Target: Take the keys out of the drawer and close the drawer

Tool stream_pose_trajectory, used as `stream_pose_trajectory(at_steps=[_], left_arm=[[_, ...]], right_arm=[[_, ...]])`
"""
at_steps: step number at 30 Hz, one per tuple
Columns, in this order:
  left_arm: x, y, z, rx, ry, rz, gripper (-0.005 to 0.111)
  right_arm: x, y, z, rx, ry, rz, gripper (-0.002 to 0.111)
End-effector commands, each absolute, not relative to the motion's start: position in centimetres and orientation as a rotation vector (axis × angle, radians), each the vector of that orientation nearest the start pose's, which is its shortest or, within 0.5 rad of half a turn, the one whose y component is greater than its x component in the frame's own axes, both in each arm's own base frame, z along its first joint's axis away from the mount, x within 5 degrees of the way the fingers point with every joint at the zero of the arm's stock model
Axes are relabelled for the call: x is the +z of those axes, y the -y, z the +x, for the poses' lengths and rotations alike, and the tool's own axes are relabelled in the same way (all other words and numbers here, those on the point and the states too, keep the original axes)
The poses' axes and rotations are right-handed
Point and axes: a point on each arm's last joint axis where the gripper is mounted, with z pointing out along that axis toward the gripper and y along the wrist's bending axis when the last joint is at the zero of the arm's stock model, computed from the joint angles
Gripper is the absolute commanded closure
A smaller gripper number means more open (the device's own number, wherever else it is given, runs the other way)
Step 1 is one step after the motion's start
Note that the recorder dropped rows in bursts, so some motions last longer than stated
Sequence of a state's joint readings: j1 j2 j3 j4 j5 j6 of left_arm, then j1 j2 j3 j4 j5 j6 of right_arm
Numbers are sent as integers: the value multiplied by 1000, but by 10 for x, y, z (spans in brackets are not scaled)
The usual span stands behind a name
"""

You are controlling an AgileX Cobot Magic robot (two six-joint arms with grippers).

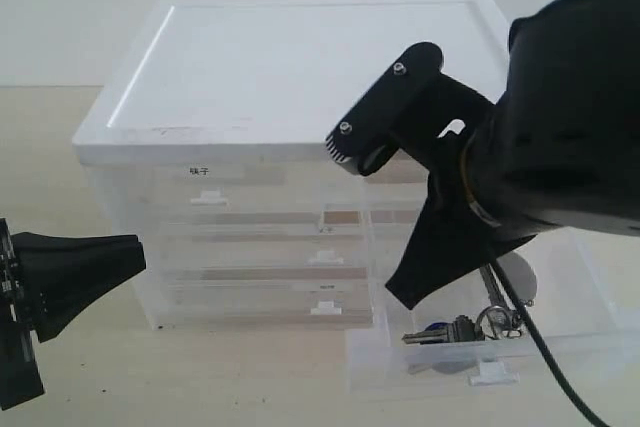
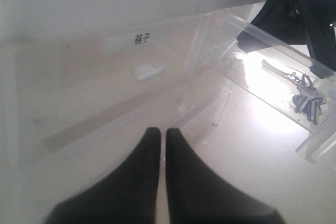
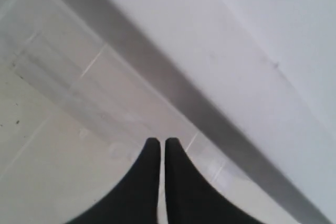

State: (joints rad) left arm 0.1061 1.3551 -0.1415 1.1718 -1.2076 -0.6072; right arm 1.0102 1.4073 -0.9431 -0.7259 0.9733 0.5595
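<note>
The drawer (image 1: 560, 352) stands pulled out at the cabinet's lower right, its white tab handle (image 1: 495, 375) facing front. The keys (image 1: 455, 330) lie inside near the front wall, with a blue tag and a grey disc (image 1: 516, 277) behind them. My right gripper (image 1: 403, 299) hangs shut over the drawer's left part, a little above and left of the keys, with nothing between its fingers. In the right wrist view the right gripper (image 3: 159, 141) shows clear plastic, the cabinet's white top edge and the pale tabletop beyond it. My left gripper (image 1: 138, 252) is shut and empty left of the cabinet. The left wrist view shows the keys (image 2: 307, 96) beyond the left gripper (image 2: 159, 131).
The white-topped translucent drawer cabinet (image 1: 300, 77) fills the middle, with closed drawers and a labelled half-width drawer (image 2: 143, 39). The right arm's black body (image 1: 570, 117) looms over the cabinet's right side. A pale tabletop (image 1: 200, 377) lies in front.
</note>
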Motion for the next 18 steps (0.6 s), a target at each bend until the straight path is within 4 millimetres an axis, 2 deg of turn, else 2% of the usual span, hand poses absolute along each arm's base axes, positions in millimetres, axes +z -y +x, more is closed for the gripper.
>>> stream_pose_trajectory(at_steps=[1,3,6,7,8,9,10,11,14,18], left_arm=[[175,62,157,-848,-1678,656,102],[175,62,157,-848,-1678,656,102],[175,62,157,-848,-1678,656,102],[175,62,157,-849,-1679,659,102],[175,62,157,-849,-1679,659,102],[175,62,157,-849,-1679,659,102],[175,62,157,-849,-1679,659,102],[175,62,157,-849,-1679,659,102],[175,62,157,-848,-1679,657,102],[175,62,157,-848,-1679,657,102]], right_arm=[[269,-194,178,-352,-2305,-1019,108],[274,-195,171,-273,-2293,-1116,108],[293,-195,161,-131,-2274,-1189,106],[301,-193,157,-87,-2274,-1196,102],[313,-189,148,-37,-2272,-1265,91],[316,-186,143,-30,-2278,-1343,83],[314,-180,135,-68,-2299,-1498,68],[313,-177,135,-98,-2302,-1531,63],[300,-178,143,-252,-2340,-1596,66],[288,-185,148,-316,-2325,-1705,67]])
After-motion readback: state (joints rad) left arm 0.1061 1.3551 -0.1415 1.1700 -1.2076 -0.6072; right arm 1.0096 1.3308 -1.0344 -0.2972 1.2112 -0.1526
